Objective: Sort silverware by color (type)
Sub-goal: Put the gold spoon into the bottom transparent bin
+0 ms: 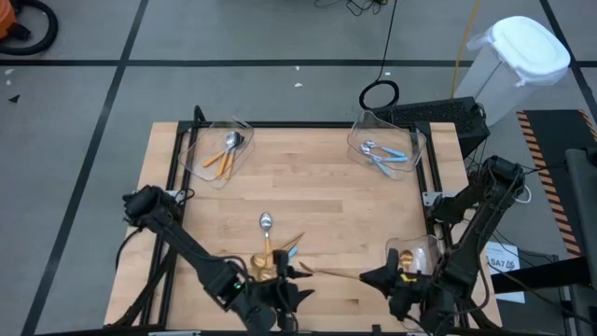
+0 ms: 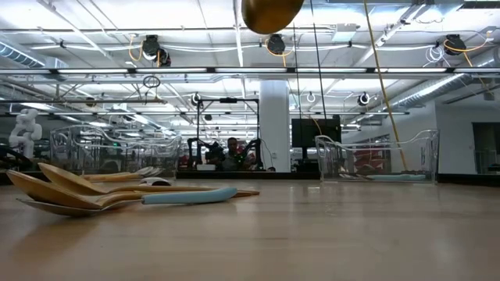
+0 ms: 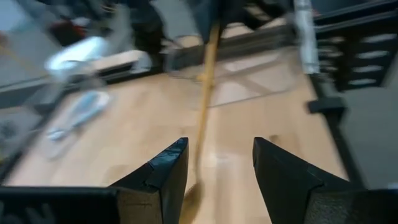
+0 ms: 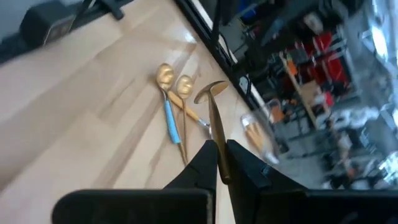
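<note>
On wood table point(image 1: 317, 187): right pincer point(image 4: 219, 163) pinching slim gold spoon point(image 4: 214, 124).

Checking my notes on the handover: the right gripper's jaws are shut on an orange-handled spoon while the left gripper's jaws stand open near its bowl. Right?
One thing is off: the spoon in the right gripper is the all-gold spoon, not an orange-handled one, as the right wrist view shows. The left gripper does stand open near it.

A gold spoon point(image 4: 214, 134), a light-blue-handled spoon point(image 4: 169, 112), pale wooden table point(image 1: 317, 187).
</note>
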Robot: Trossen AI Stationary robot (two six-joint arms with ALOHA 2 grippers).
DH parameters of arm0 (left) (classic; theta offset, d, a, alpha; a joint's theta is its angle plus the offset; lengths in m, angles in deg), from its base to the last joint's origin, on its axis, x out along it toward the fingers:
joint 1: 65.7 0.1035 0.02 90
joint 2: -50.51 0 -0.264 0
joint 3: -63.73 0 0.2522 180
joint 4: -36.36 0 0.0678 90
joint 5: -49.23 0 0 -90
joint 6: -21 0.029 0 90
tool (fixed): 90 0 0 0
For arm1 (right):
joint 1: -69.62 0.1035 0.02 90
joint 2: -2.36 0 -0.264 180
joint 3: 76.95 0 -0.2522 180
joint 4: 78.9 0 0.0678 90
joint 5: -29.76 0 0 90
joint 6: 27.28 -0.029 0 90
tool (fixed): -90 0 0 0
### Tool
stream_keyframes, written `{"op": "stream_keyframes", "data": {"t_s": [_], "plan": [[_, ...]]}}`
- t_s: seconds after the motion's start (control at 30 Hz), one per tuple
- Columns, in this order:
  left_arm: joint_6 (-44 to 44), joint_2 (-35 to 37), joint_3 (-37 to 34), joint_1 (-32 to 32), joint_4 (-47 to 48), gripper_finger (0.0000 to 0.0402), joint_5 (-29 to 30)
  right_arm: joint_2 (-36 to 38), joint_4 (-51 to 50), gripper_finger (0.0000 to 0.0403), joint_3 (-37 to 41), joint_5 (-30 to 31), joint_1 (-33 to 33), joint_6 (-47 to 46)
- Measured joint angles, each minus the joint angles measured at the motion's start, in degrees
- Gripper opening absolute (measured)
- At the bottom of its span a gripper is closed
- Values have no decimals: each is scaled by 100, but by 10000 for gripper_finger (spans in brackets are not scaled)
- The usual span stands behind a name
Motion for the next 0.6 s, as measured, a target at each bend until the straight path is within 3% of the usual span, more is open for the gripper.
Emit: {"op": "stream_keyframes", "data": {"t_s": [0.1, 0.27, 0.43, 0.6], "plan": [[120, 0, 0, 227, -115, 179, -803, 0, 4, 10, 0, 0, 23, 569], [137, 0, 0, 578, -114, 179, -1236, 0, 2, 10, 0, 0, 23, 1356], [181, 0, 0, 930, -111, 179, -2406, 0, 4, 10, 0, -2, 23, 1920], [115, 0, 0, 1235, -98, 179, -2735, -2, 7, 10, 0, -182, 23, 2182]]}}
